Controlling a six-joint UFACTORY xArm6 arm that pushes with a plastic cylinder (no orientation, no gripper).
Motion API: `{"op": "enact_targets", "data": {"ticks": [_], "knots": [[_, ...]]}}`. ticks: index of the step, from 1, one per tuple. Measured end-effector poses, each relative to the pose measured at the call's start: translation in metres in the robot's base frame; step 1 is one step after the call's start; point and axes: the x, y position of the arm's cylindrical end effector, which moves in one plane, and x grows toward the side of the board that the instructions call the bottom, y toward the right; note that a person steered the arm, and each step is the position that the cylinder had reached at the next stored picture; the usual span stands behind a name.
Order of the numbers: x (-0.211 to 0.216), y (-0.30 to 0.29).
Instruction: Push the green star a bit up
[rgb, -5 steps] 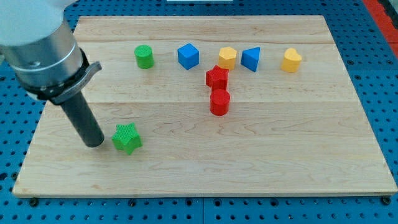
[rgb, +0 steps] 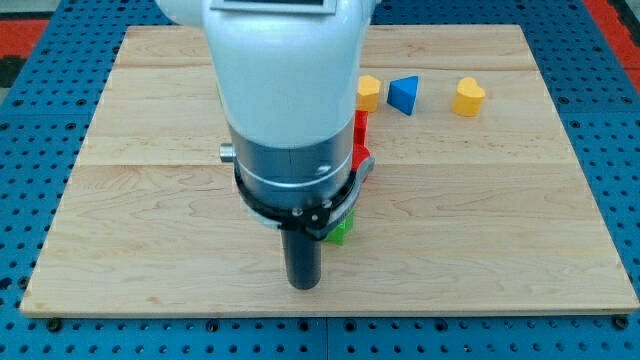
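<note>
Green star-shaped block (rgb: 340, 233) is showing only as a sliver behind the arm, just upper-right of my tip (rgb: 303, 285). No claw is fitted; the rod is holding nothing, its tip sitting on the wooden board (rgb: 480, 220).

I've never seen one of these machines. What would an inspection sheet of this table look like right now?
Surface: pale wooden board, lying flat.
Job's things: green star, only a sliver showing behind the arm, just up and right of my tip.
Clutter: two yellow blocks, a blue block, red blocks partly hidden; others may sit behind the arm.
Grippers: none; the arm ends in a dark rod.
Cables: nothing seen.
Surroundings: blue perforated base, red patch at the view's top left.
</note>
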Motion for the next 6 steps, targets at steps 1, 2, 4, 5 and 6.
{"op": "enact_targets", "data": {"ticks": [1,2,4,5,6], "knots": [[-0.021,0.0],[-0.015,0.02],[-0.027,0.031],[-0.045,0.031],[-0.007,0.058]]}}
